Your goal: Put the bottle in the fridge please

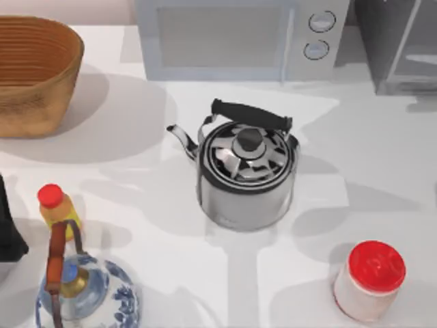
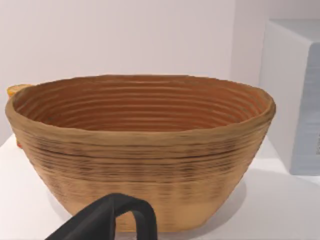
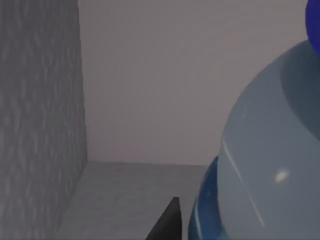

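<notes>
The blue bottle (image 3: 265, 150) looms close in the right wrist view, with a pale label area across its body. My right gripper (image 3: 172, 222) is close to the bottle, and one dark fingertip (image 3: 167, 220) shows beside it. Around them are a grey side wall (image 3: 40, 125), a grey floor and a plain back wall, like the inside of a box. The fridge (image 1: 399, 48), dark grey with a pale framed door, stands at the table's back right. My left gripper (image 2: 117, 215) is parked at the table's left edge, facing the basket.
A woven basket (image 1: 34, 75) sits at the back left and a light grey microwave (image 1: 232, 37) at the back middle. A steel kettle (image 1: 247, 174) stands mid-table. Front left are a yellow bottle (image 1: 58, 208) and a blue-and-white teapot (image 1: 85, 294); front right is a red-lidded jar (image 1: 369, 280).
</notes>
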### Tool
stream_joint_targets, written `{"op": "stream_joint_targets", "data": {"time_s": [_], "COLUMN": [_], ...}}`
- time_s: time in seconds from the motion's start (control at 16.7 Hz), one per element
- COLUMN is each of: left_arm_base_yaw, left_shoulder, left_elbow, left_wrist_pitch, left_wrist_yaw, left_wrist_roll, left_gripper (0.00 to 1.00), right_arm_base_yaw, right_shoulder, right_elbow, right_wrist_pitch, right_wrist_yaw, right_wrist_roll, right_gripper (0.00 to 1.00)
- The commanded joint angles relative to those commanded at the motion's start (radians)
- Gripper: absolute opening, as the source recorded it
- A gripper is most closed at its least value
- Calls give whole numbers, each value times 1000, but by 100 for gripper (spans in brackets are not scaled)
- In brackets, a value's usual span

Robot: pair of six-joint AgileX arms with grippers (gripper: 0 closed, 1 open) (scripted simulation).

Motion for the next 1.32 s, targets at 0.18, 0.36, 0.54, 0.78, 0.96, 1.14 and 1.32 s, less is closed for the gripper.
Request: {"op": "stream_joint_targets", "data": {"time_s": [0.18, 0.36, 0.54, 0.78, 0.96, 1.14, 1.32], "left_arm_base_yaw": [0, 0, 0, 0, 0, 0, 0], "left_shoulder": [0, 0, 0, 0, 0, 0, 0], "left_elbow": [0, 0, 0, 0, 0, 0, 0], "left_wrist_pitch": [0, 0, 0, 0, 0, 0, 0], "left_wrist_yaw": [0, 0, 0, 0, 0, 0, 0], "left_wrist_roll": [0, 0, 0, 0, 0, 0, 0], "left_gripper": [100, 100, 100, 100, 100, 100, 100], "right_arm_base_yaw": [-28, -46, -49, -44, -39, -30, -7], "right_shoulder": [191, 290, 303, 305, 359, 432, 500], "right_elbow": [85, 132, 139, 136, 205, 361, 536], "right_wrist_pitch": [98, 152, 160, 155, 110, 54, -9], "right_wrist_yaw": [-19, -27, -28, -28, -14, 1, 4], "right_wrist_roll": [14, 27, 29, 30, 31, 30, 33], "right_gripper": [1, 1, 1, 1, 1, 1, 1]}}
